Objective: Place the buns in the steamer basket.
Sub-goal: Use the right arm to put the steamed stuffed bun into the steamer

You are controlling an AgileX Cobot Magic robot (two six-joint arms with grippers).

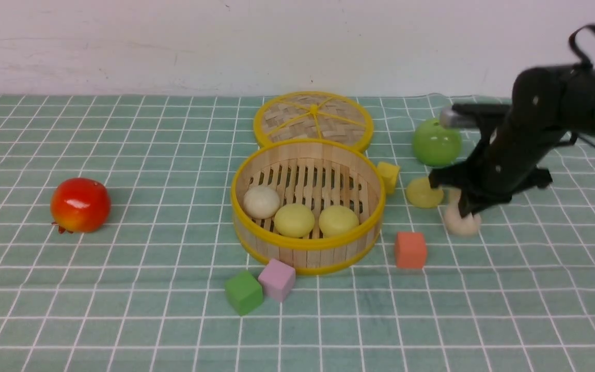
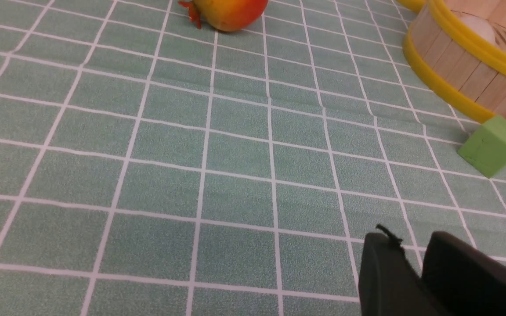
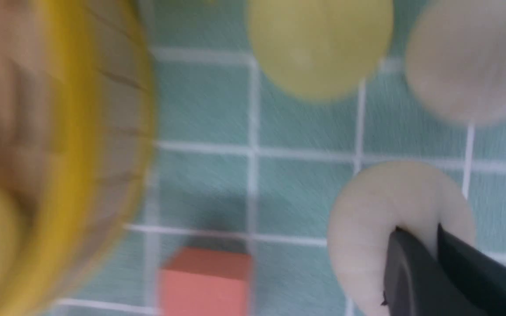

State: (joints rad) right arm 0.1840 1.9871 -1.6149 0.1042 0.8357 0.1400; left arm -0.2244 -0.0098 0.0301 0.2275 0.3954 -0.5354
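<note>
The left gripper [image 2: 411,252] hangs empty, jaws close together; whether fully closed I cannot tell. One red fruit [image 1: 80,204] sits far left. The single steamer basket [image 1: 308,242] holds three buns [image 1: 294,219]: one white, two yellow. Right of it are three more: a yellow bun [image 1: 424,192], a half-hidden white bun [image 1: 453,195], and a near white bun [image 1: 462,223] pinched tight by the right gripper [image 1: 467,211]. Seemingly the fourth pickup; next, lift it over the rim, leftward.

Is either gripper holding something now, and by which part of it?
The right gripper is shut on a beige-white bun, pinching its top, as far as the blurred view shows. The left gripper holds nothing.
</note>
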